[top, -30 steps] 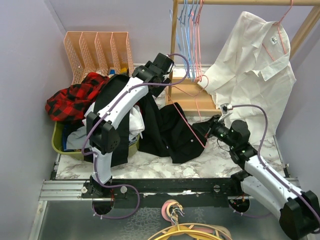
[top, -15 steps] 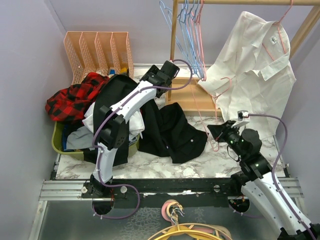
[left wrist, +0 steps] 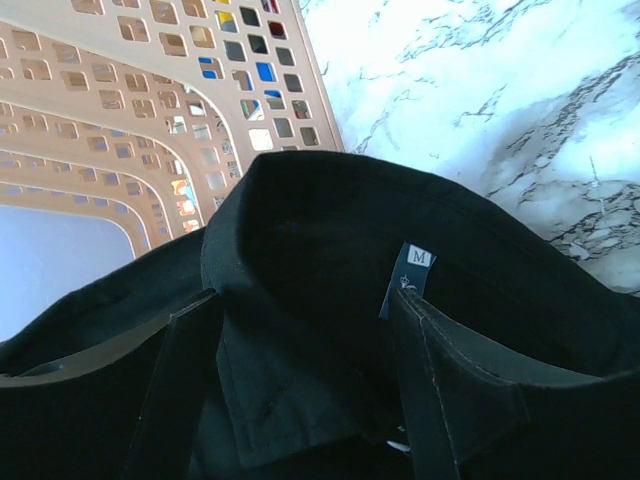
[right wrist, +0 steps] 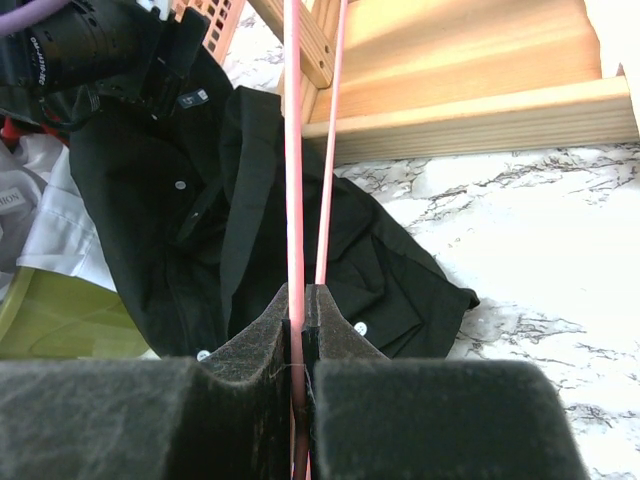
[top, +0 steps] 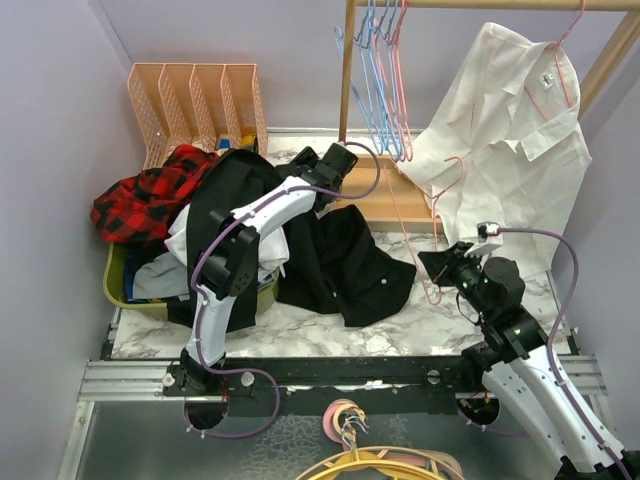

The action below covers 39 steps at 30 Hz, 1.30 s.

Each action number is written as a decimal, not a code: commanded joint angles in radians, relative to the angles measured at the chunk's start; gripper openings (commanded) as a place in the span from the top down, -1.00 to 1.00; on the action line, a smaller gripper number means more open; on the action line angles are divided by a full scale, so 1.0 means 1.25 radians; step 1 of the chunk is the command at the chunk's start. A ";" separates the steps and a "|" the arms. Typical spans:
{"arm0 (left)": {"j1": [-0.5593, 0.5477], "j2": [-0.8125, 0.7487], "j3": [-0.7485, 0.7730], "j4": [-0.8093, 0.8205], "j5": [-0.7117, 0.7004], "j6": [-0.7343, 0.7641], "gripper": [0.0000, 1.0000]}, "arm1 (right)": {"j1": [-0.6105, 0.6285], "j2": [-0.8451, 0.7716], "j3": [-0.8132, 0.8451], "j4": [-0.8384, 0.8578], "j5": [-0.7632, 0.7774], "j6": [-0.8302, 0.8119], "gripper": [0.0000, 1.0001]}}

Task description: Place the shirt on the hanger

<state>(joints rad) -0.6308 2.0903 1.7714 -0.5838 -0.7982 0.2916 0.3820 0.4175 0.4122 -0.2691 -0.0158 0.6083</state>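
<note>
**Hanger gripped, collar bracketed, nothing threaded yet**

Landmark: wooden rack (top: 347, 110). All positions are given from it.

Far left of the rack: plaid garment (top: 140, 200) heaped over a green bin (top: 118, 290), with a peach organiser (top: 195, 100) behind. Neither belongs to the task.

Just left of the rack's post: left tool (left wrist: 300, 300) sits at the collar of the shirt (top: 350, 265). In the wrist view its fingers (left wrist: 185, 390) stand apart, released, one on each side of the collar flap. The size tag (left wrist: 418, 258) is beside the right-hand one. I cannot tell whether either pad touches cloth. No grip.

The shirt lies crumpled on the surface (top: 300, 335) at the rack's foot, on the near-left side. Its upper part runs back toward the bin heap.

On the rack's rail: blue hangers (top: 372, 70), unused.

Right of the post, in front of the rack's base: right tool (right wrist: 298, 310) is clenched on the hanger (right wrist: 293, 150), its pads pinching one wire. The second wire runs just beside the first. The hanger is off the rail, near the shirt's right edge, with no part of it inside the garment.

Far right: white shirt (top: 510, 130) hangs from the rack.

Progress (judgement): early.
- Done: hanger secured.
- Left: grip the collar, open the neck, feed both hanger shoulders in, and settle the shirt.
</note>
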 commanded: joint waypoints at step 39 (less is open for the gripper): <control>-0.017 -0.335 0.091 -0.259 0.552 0.103 0.98 | 0.002 0.080 -0.126 0.466 -0.511 0.050 0.98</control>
<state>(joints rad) -0.6357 1.7222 1.8111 -0.8856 -0.1711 0.4461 0.3820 0.4522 0.2695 0.1539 -0.5930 0.6395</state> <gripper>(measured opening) 0.020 0.034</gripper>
